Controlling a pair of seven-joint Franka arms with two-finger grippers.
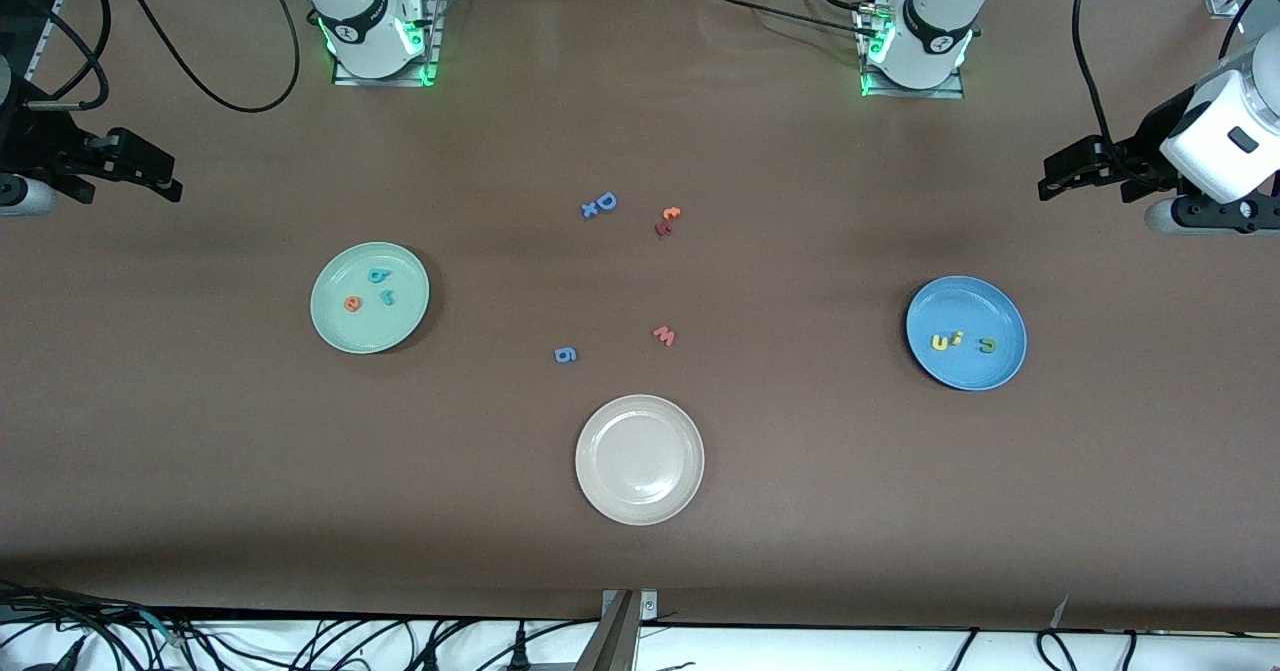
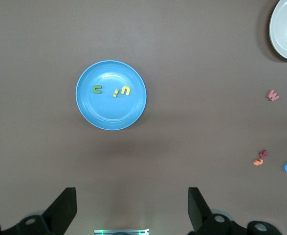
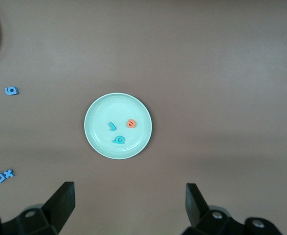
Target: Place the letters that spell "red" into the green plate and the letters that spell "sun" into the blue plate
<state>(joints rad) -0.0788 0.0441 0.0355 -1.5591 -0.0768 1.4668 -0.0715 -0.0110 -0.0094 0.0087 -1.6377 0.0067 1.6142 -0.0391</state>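
Observation:
The green plate lies toward the right arm's end of the table. In it are an orange "e", a teal "d" and a teal "r". The blue plate lies toward the left arm's end and holds a yellow "u", a yellow "i" and a green "n". My left gripper hangs open and empty, high over bare table by the blue plate. My right gripper hangs open and empty, high over bare table by the green plate.
A cream-white plate sits nearest the front camera, mid-table. Loose letters lie between the plates: a blue "D" with a small blue letter, an orange and a red letter, a salmon "w" and a blue "g".

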